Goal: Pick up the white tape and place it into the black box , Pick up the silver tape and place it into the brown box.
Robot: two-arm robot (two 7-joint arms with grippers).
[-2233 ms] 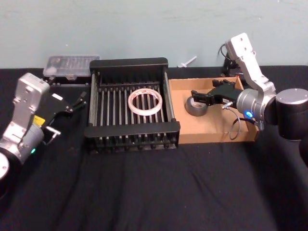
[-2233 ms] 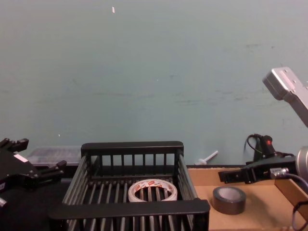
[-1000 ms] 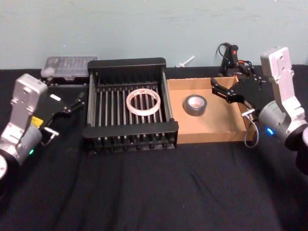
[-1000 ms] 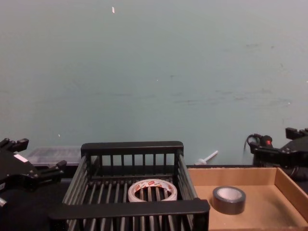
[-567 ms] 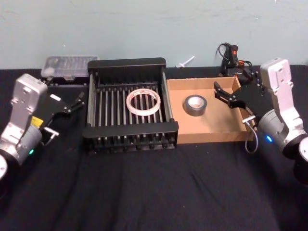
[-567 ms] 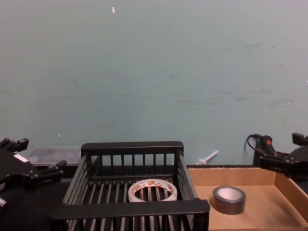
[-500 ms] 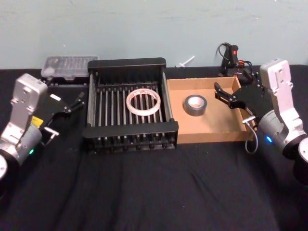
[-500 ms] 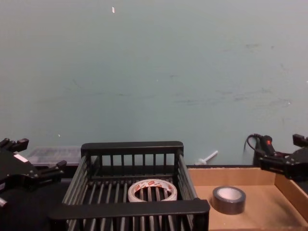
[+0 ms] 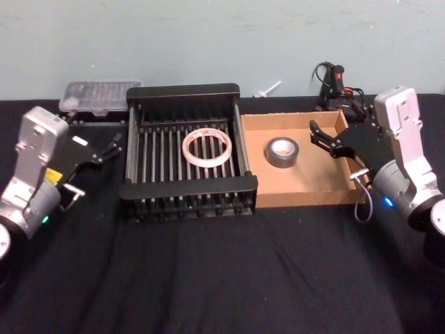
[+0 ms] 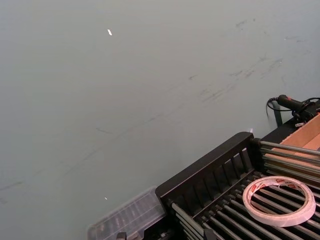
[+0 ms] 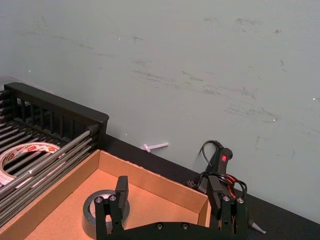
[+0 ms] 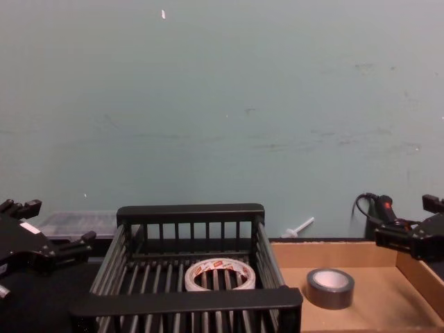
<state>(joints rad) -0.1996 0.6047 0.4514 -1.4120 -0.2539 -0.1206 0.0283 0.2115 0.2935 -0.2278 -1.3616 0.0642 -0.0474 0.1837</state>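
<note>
Over on your right, the right pincer (image 9: 325, 141) sat spread wide and empty above the brown box (image 9: 327, 192) rim, silver tape (image 9: 283, 152) lying inside, white tape (image 9: 207, 146) in the black box (image 9: 188, 186). Looked done to me; both arms were parked.

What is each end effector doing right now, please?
Left end effector: open, empty, beside the black box.
Right end effector: open, empty, over the brown box's right wall.

white tape (image 9: 207, 147): flat in black box (image 9: 184, 92), centre
silver tape (image 9: 282, 152): flat in brown box (image 9: 306, 197), 9 o'clock side
boxes: side by side, touching
</note>
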